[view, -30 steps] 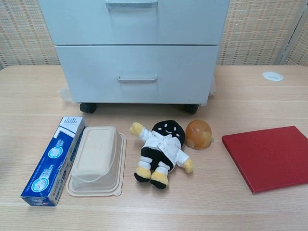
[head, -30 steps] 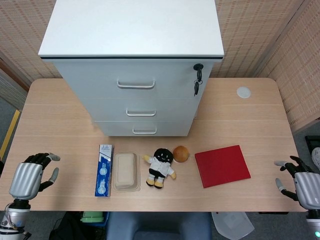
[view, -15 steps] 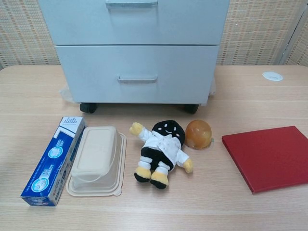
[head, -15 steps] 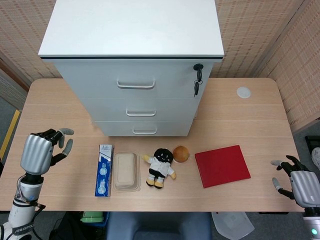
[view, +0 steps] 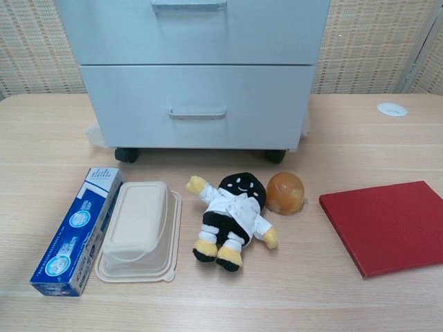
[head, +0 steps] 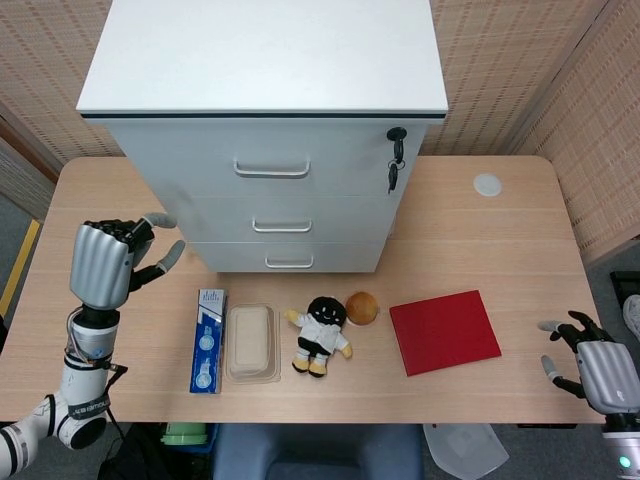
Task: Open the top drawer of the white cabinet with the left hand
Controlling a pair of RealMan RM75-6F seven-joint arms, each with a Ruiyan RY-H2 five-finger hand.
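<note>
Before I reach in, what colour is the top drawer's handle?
Silver-grey metal, on the white top drawer; its handle shows best in the head view.

One white three-drawer cabinet (head: 270, 120), one blue rectangular carton (head: 208, 339), one beige lidded plastic container (head: 250, 343), one black-and-white plush doll (head: 321, 334), one orange-brown ball (head: 362, 307), one flat red book (head: 444, 331), two robot hands.

Head view high, looking down; chest view low, closer; both share cabinet (head: 270, 150) front.

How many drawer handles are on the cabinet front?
3, stacked on the cabinet front: top handle beside the keys, middle handle, bottom handle. The chest view shows only the lower two.
</note>
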